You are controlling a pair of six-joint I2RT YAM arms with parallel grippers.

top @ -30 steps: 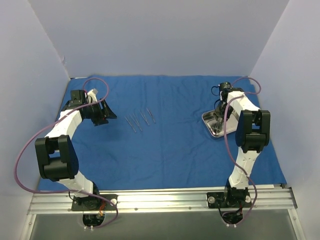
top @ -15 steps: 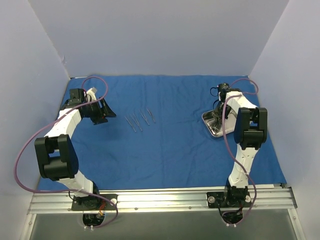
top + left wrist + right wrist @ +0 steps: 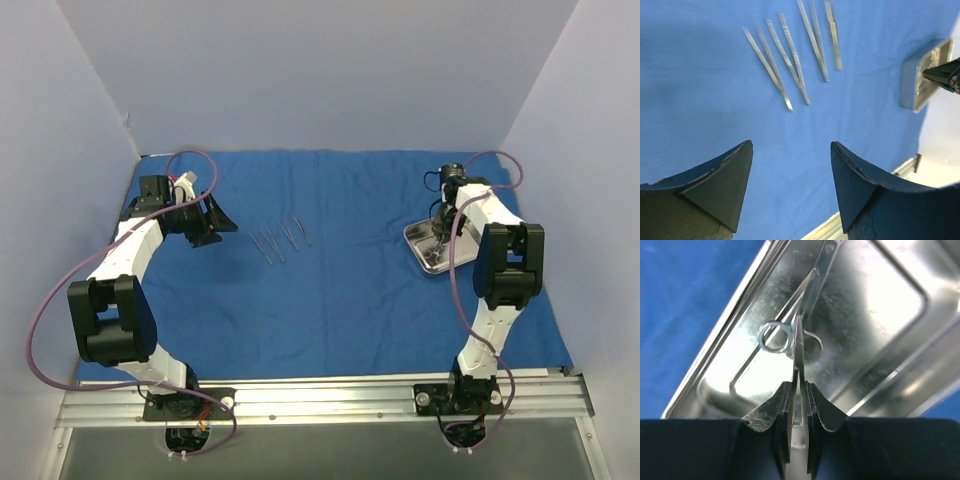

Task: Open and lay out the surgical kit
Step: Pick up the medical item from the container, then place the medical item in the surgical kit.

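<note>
The royal-blue cloth (image 3: 350,300) lies spread flat over the table. Four thin silver instruments (image 3: 280,240) lie side by side on it left of centre, seen again as long steel strips (image 3: 790,65) in the left wrist view. My left gripper (image 3: 791,145) hovers open over bare cloth just left of them, nothing between its fingers. The small steel tray (image 3: 415,240) sits at the right. My right gripper (image 3: 800,385) reaches down into the tray (image 3: 880,300), shut on a thin steel instrument (image 3: 799,347) seen edge-on. Ring-handled scissors (image 3: 810,285) lie on the tray floor beneath it.
Pale blue walls close in the back and both sides. A metal rail (image 3: 320,395) carrying the arm bases runs along the near edge. Cables loop above both arms. The tray (image 3: 920,82) shows at the far right of the left wrist view.
My right gripper's jaws have closed on the thin instrument in the tray. The left gripper has shifted only slightly and stays open.
</note>
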